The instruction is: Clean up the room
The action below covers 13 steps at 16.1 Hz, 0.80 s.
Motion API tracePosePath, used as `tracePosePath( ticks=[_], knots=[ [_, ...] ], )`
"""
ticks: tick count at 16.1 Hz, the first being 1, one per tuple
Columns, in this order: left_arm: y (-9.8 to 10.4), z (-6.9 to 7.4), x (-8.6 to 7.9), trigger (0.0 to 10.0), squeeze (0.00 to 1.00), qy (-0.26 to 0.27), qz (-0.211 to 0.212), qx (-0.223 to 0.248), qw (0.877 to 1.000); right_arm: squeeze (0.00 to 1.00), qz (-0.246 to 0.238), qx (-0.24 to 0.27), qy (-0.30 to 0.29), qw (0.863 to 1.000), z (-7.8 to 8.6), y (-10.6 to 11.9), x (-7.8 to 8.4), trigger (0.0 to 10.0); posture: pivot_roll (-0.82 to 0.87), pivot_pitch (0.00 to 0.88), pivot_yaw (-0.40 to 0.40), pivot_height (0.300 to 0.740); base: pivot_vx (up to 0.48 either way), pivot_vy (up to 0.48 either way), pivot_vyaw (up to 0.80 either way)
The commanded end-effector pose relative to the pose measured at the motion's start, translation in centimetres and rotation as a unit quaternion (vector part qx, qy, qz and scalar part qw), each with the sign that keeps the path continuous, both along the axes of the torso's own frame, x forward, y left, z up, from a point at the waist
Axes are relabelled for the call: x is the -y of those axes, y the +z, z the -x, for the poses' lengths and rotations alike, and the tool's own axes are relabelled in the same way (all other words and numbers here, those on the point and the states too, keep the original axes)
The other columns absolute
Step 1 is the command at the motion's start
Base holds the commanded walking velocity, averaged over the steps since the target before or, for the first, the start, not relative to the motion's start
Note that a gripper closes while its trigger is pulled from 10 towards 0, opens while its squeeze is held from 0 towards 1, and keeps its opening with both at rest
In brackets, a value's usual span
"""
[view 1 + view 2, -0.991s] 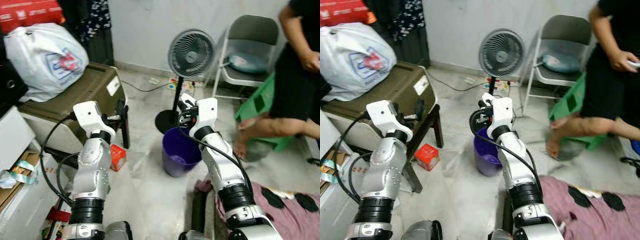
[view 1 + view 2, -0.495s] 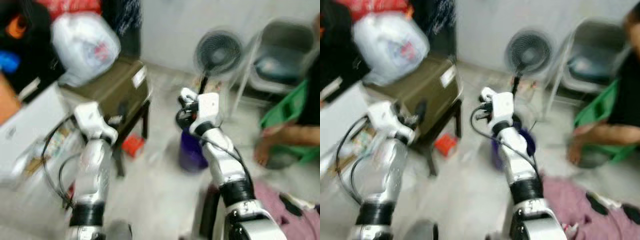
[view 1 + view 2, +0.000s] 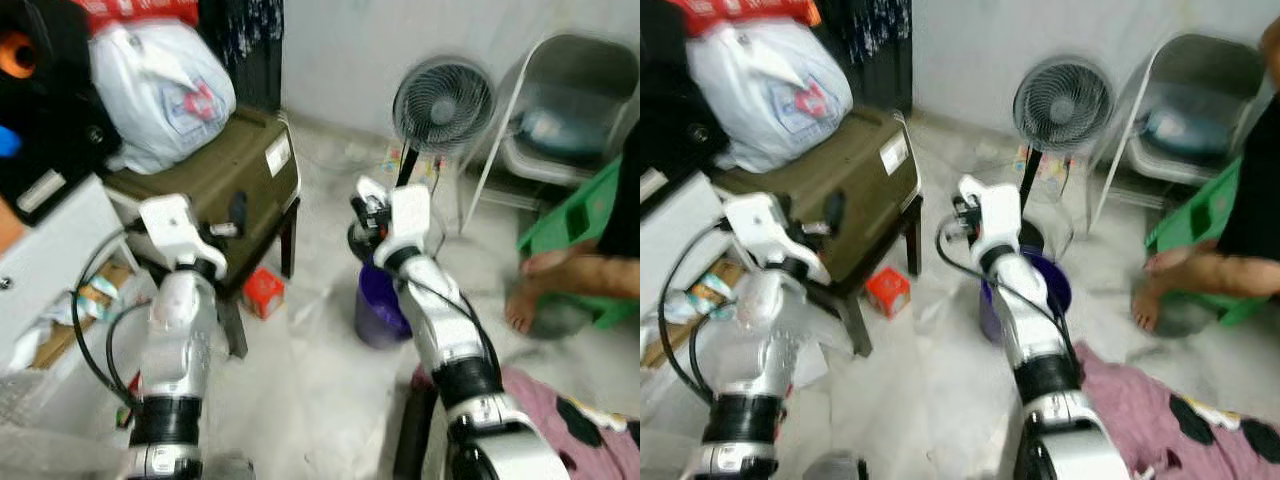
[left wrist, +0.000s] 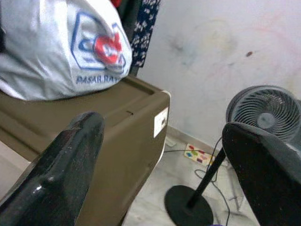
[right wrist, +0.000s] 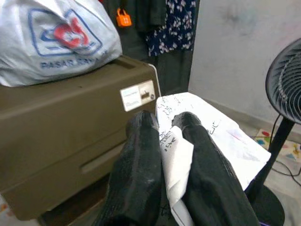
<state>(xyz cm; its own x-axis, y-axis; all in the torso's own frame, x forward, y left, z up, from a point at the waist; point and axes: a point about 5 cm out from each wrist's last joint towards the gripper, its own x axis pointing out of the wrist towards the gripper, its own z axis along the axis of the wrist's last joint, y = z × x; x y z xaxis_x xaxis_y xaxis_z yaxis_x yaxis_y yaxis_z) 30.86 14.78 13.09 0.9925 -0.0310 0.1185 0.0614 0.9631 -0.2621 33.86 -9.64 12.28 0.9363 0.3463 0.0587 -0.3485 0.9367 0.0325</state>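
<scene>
My right gripper is shut on a white sheet of paper with handwriting on it. In the eye views that gripper hangs just above a purple bucket on the floor. A small red box lies on the floor beside the leg of a brown storage box. My left gripper is open with nothing between its fingers, raised in front of the brown box. A pink cloth with black patches lies at the lower right.
A white plastic bag sits on the brown box. A standing fan and a folding chair stand by the far wall. A person's leg and foot rest by a green stool. Clutter fills a white shelf at left.
The whole view has swung and blurred, so the camera moved. Both arms keep the same raised pose, and the right gripper stays over the purple bucket.
</scene>
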Motion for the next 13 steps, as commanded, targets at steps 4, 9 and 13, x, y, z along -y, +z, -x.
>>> tracePosePath(
  ticks=[4,9,13],
  knots=[
    [0.16,-0.32,0.9,10.0,0.0,-0.01,0.003,0.001,1.0,0.0,0.003,0.0,-0.018,1.0,-0.27,-0.13,0.96,10.0,0.03,0.0,-0.058,0.74,0.0,0.0,-0.12],
    [0.31,-0.4,1.18,10.0,0.0,-0.02,0.004,0.01,1.0,0.0,0.004,0.003,-0.018,1.0,-0.36,-0.08,1.03,10.0,0.02,0.0,-0.06,0.74,0.0,0.0,-0.31],
    [0.39,-0.42,1.26,10.0,0.0,-0.026,0.0,0.014,1.0,0.0,0.003,0.004,-0.018,1.0,-0.4,-0.11,0.98,10.0,0.02,0.0,-0.056,0.74,0.0,0.0,0.0]
  ],
)
